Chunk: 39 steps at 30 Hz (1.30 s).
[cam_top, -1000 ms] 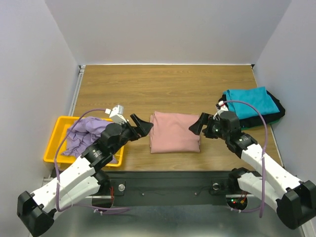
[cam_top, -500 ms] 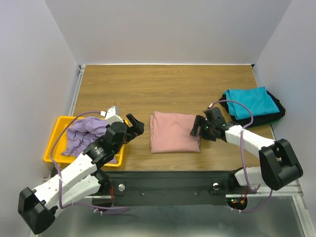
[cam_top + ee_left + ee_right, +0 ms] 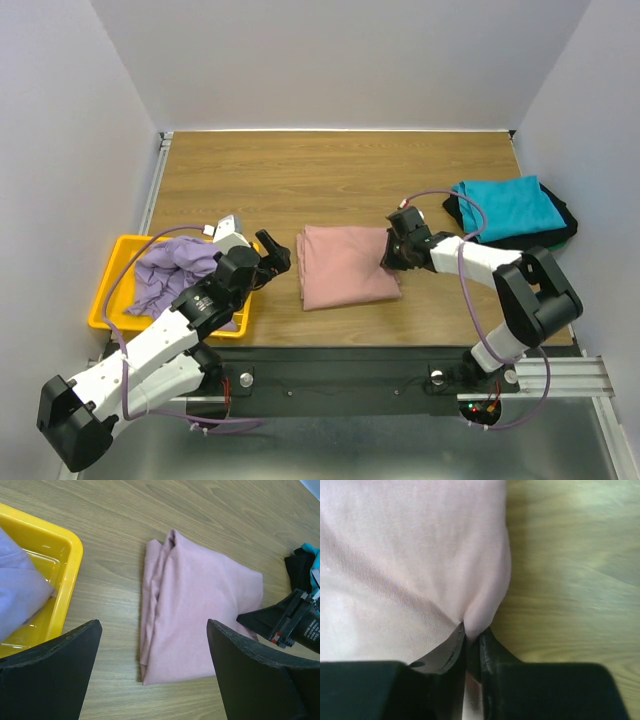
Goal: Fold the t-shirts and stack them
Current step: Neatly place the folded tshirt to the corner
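Right wrist: right tool (image 3: 471,634) pinching pink t-shirt (image 3: 405,555) edge; left tool (image 3: 153,626) agape, hovering.

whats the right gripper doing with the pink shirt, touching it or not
Touching. The right wrist view shows the right gripper with its jaws shut on a pinched fold at the edge of the pink t-shirt.

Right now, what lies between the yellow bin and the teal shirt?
In the top view, the folded pink t-shirt, its edge pinched by the right gripper, plus the open left gripper beside the yellow bin.
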### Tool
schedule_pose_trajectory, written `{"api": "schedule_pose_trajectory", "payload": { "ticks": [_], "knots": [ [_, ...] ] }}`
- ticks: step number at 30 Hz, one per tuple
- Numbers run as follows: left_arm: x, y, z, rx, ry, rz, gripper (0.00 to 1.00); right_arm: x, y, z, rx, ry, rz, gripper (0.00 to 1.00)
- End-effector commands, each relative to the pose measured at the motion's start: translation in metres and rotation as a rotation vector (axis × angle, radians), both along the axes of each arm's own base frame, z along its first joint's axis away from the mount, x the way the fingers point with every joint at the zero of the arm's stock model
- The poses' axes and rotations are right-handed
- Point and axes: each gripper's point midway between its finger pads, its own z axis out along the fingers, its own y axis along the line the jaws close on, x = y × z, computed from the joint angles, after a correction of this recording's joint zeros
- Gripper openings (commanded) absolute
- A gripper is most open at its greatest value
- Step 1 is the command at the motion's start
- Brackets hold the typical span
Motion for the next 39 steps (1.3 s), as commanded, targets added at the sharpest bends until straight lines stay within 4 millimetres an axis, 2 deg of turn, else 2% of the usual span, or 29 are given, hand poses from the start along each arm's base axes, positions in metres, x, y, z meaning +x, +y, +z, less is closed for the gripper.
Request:
{"api": "schedule_pose_trajectory", "payload": {
  "ticks": [1, 3, 6, 11, 17, 18, 20, 21, 23, 25, 26, 28, 34, 39],
  "knots": [
    [0.006, 0.008, 0.010, 0.015, -0.034, 0.041, 0.99, 0.002, -0.005, -0.019, -0.116, 0.007, 0.042, 0.11],
    [0.006, 0.010, 0.008, 0.022, -0.031, 0.048, 0.99, 0.013, -0.011, -0.010, -0.178, -0.027, 0.055, 0.00],
    [0.005, 0.014, 0.007, 0.027, -0.033, 0.064, 0.99, 0.032, -0.041, 0.011, -0.366, -0.082, 0.020, 0.00],
    [0.005, 0.016, 0.009, 0.029, -0.043, 0.068, 0.99, 0.050, -0.074, 0.032, -0.575, -0.073, 0.066, 0.00],
    [0.005, 0.012, 0.010, 0.026, -0.064, 0.033, 0.99, 0.064, -0.135, 0.071, -0.858, -0.085, 0.043, 0.00],
    [0.006, 0.014, 0.010, 0.031, -0.066, 0.044, 0.99, 0.068, -0.149, 0.083, -0.891, -0.091, 0.032, 0.00],
    [0.006, 0.014, 0.008, 0.037, -0.061, 0.048, 0.99, 0.074, -0.163, 0.095, -0.910, -0.093, 0.035, 0.00],
    [0.007, 0.015, 0.008, 0.043, -0.057, 0.054, 0.99, 0.077, -0.178, 0.105, -0.928, -0.090, 0.027, 0.00],
    [0.007, 0.016, 0.006, 0.044, -0.054, 0.063, 0.99, 0.087, -0.188, 0.119, -0.920, -0.104, 0.029, 0.00],
    [0.009, 0.017, 0.004, 0.052, -0.052, 0.069, 0.99, 0.092, -0.210, 0.132, -0.978, -0.090, 0.001, 0.00],
    [0.009, 0.018, 0.003, 0.060, -0.048, 0.072, 0.99, 0.098, -0.216, 0.145, -0.994, -0.106, -0.026, 0.00],
    [0.009, 0.018, 0.004, 0.071, -0.041, 0.068, 0.99, 0.100, -0.231, 0.156, -1.027, -0.099, -0.035, 0.00],
    [0.012, 0.020, -0.002, 0.087, -0.044, 0.084, 0.99, 0.114, -0.262, 0.200, -1.040, -0.148, -0.076, 0.00],
    [0.013, 0.022, -0.004, 0.110, -0.028, 0.092, 0.99, 0.124, -0.269, 0.241, -1.064, -0.217, -0.104, 0.00]
  ]
}}
